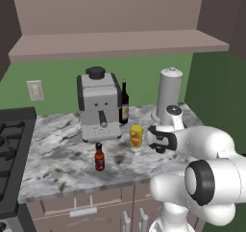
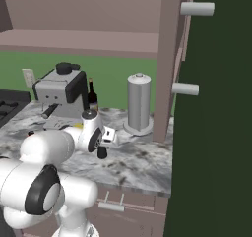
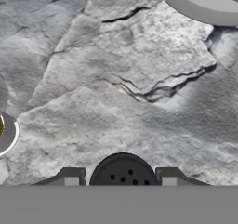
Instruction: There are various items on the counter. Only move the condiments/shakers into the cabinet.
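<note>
The black shaker's (image 3: 123, 172) round perforated top sits between my gripper's (image 3: 123, 180) two fingertips, which press close against both its sides. My gripper (image 2: 102, 153) points down at the marbled counter (image 1: 57, 154), right of the yellow bottle (image 1: 136, 137). In the hand view the yellow bottle's rim (image 3: 5, 132) shows at the left edge. The red sauce bottle (image 1: 99, 157) with its black cap stands upright near the counter's front. The cabinet's shelf board (image 1: 115, 43) runs overhead. My own gripper hides the shaker's body in both base views.
A silver coffee machine (image 1: 99, 106) and a dark wine bottle (image 1: 124, 103) stand at the back. The pale canister (image 1: 169, 94) rises just behind my hand; its base (image 3: 204, 4) shows in the hand view. The stove (image 1: 9, 149) is at the left, and a dark side panel (image 2: 167, 59) at the right.
</note>
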Tool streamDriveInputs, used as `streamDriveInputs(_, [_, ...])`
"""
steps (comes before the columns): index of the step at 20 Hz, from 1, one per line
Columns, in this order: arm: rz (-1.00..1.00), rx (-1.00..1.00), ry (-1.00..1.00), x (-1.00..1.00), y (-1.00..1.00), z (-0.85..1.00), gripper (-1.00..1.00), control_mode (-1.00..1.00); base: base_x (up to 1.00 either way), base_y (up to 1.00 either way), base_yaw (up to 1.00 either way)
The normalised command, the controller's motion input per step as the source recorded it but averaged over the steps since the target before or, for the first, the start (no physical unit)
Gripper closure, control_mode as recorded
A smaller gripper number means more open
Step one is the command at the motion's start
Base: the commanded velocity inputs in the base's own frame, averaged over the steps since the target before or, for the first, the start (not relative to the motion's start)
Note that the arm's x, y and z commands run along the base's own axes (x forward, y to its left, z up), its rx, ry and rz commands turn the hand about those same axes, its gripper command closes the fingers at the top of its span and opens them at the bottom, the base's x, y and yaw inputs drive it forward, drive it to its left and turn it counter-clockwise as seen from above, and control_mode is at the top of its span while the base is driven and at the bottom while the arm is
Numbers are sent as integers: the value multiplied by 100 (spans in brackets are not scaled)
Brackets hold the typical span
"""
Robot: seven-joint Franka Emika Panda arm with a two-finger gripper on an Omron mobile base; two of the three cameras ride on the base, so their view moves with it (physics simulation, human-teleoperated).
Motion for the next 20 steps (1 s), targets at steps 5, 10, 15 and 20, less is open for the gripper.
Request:
streamDriveInputs(5, [-1,0,-6,-4,0,27,100,-100,0,0,0])
streamDriveInputs(10, [-5,0,-11,-30,0,100,100,-100,0,0,0])
streamDriveInputs(15, [0,0,-9,-9,-1,100,100,-100,0,0,0])
streamDriveInputs(20, [0,0,-17,0,-2,100,100,-100,0,0,0])
